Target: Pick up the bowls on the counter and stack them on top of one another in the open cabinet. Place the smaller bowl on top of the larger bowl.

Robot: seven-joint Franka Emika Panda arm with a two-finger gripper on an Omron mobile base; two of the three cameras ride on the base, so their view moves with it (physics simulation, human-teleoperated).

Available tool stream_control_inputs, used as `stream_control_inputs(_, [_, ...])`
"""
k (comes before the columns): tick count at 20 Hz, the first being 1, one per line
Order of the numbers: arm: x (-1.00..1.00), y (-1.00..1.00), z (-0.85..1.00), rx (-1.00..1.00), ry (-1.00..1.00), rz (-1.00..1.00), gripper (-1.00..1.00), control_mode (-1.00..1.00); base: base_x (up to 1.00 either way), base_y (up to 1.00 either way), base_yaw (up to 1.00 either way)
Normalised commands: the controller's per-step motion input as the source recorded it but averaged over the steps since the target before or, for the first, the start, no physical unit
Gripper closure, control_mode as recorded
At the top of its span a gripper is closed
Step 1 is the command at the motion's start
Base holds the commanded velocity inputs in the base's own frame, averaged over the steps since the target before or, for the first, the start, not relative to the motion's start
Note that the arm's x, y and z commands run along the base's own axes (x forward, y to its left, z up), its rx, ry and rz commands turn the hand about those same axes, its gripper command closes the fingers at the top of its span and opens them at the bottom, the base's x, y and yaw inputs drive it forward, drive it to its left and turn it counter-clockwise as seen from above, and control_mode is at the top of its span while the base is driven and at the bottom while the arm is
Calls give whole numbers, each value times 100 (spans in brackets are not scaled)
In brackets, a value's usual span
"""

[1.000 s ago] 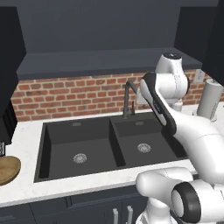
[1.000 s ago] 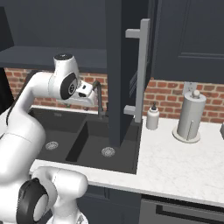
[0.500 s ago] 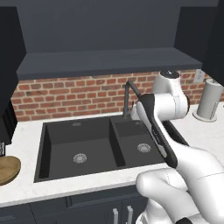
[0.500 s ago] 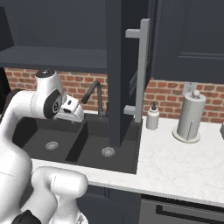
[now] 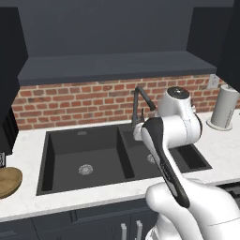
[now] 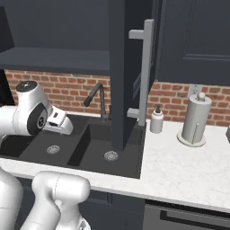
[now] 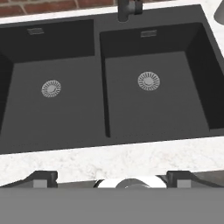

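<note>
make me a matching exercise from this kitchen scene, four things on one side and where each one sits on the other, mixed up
Things:
1. wooden bowl
2. faucet
3. paper towel holder
4. soap bottle

Places:
A. behind the double sink, against the brick wall
B. counter right of the sink, nearest the open cabinet door
C. counter at the far left of the sink
D. counter further right, below the closed wall cabinet

Pairs: 1-C, 2-A, 3-D, 4-B
</note>
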Motion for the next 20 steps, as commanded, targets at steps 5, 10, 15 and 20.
stream_control_inputs(5, [-27, 38, 0, 0, 0, 0, -100, -100, 0, 0, 0])
stream_control_inputs(10, [-7, 2, 0, 0, 0, -1, -100, -100, 0, 0, 0])
stream_control_inputs(15, [-8, 0, 0, 0, 0, -1, -100, -100, 0, 0, 0])
stream_control_inputs(20, [-15, 5, 0, 0, -1, 0, -100, -100, 0, 0, 0])
